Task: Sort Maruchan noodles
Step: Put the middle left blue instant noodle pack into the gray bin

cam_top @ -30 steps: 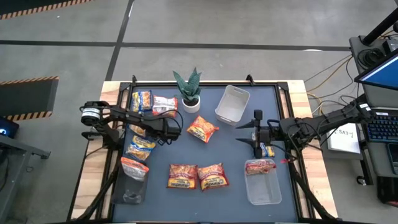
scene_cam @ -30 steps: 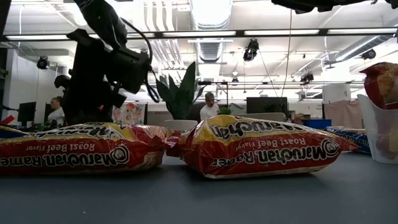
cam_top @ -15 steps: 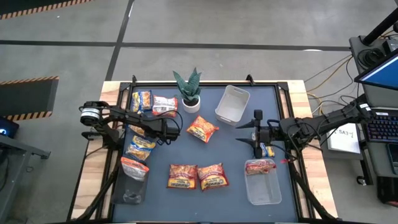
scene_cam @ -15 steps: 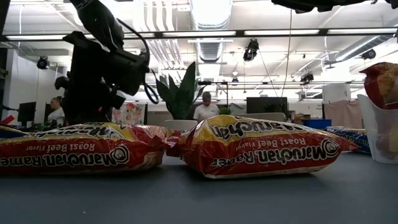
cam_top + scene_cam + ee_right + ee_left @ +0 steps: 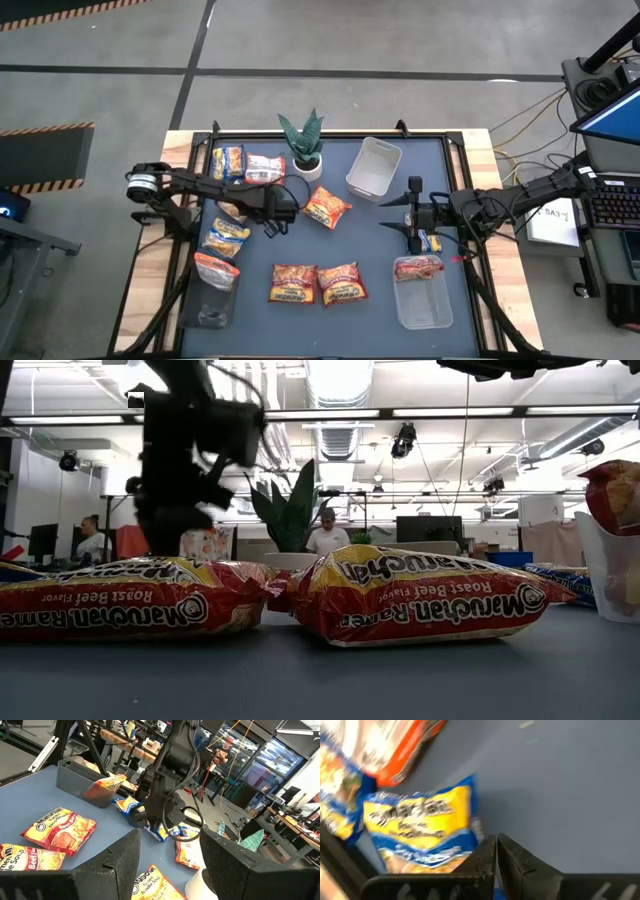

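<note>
Left gripper (image 5: 283, 212) sits with its fingers pinched fully together near the middle of the tabletop's left half, and from your seat the left wrist view shows no packet between them, only the blue surface and a yellow-and-blue noodle packet (image 5: 422, 832) lying just beside the fingertips. Whether an edge of that packet is nipped below the camera's sight, you cannot tell. Right gripper (image 5: 413, 215) waits partly open and empty near the right edge, just above a clear bin (image 5: 423, 292) that already holds one red packet. More noodle packets are scattered about: a red one (image 5: 326, 207) just beside the left gripper toward the table's centre, two red beef packets (image 5: 318, 284) side by side near the front edge, yellow-and-blue ones along the left edge (image 5: 225, 238), and a pair by the back-left corner (image 5: 247, 165) next to a potted plant (image 5: 304, 146). A second bin (image 5: 214, 290) at the front-left corner holds another red packet, and an empty white tub (image 5: 373, 168) stands tilted near the back edge. To do this pick well, you should check the wrist view before lifting; if nothing is caught, reopen, settle the fingers astride one packet's crimped edge, and close on that alone, keeping clear of its neighbours.
</note>
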### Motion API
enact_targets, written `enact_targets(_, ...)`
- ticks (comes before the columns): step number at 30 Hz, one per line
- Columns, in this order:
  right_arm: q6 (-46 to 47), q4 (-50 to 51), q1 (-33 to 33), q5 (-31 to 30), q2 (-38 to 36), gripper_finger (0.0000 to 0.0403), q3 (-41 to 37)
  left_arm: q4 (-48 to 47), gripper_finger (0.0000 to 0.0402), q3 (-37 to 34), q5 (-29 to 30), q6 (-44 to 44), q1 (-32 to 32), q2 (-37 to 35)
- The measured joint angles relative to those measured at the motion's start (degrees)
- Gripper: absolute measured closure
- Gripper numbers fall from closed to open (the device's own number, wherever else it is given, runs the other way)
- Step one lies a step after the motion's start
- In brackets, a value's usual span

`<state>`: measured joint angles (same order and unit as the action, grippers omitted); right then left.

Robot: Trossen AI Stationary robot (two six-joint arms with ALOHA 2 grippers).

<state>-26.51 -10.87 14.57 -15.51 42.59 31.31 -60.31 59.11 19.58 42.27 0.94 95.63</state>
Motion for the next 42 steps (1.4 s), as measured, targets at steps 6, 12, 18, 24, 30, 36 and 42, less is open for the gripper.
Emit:
enact_targets(6, -0.1, 0.1, 0.0, 0.0, 0.0, 0.0209, 0.0, -0.2, 0.0401, 6.1, -3.6, -5.8, -2.0, -0.1)
enact_targets(12, -0.1, 0.4, 0.0, 0.0, 0.0, 0.0209, 0.0, -7.9, 0.0392, 5.8, -1.6, 4.1, -1.0, -0.1)
enact_targets(18, -0.1, 0.4, 0.0, 0.0, 0.0, 0.0209, 0.0, -6.0, 0.0325, 1.6, 0.3, 5.7, -1.1, -0.1)
enact_targets(24, -0.1, 0.4, 0.0, 0.0, 0.0, 0.0209, 0.0, -4.1, 0.0237, -0.5, 5.8, 7.8, -0.8, 1.3)
enact_targets(30, -0.1, 0.4, 0.0, 0.0, 0.0, 0.0209, 0.0, -1.2, 0.0192, -1.9, 5.6, 7.8, -0.4, 5.5)
enact_targets(36, -0.1, 0.4, 0.0, 0.0, 0.0, 0.0209, 0.0, -1.4, 0.0185, -1.9, 9.8, 8.0, -0.4, 10.2)
enact_targets(42, -0.1, 0.4, 0.0, 0.0, 0.0, 0.0209, 0.0, -1.6, 0.0191, -1.8, 13.0, 8.0, -0.4, 12.0)
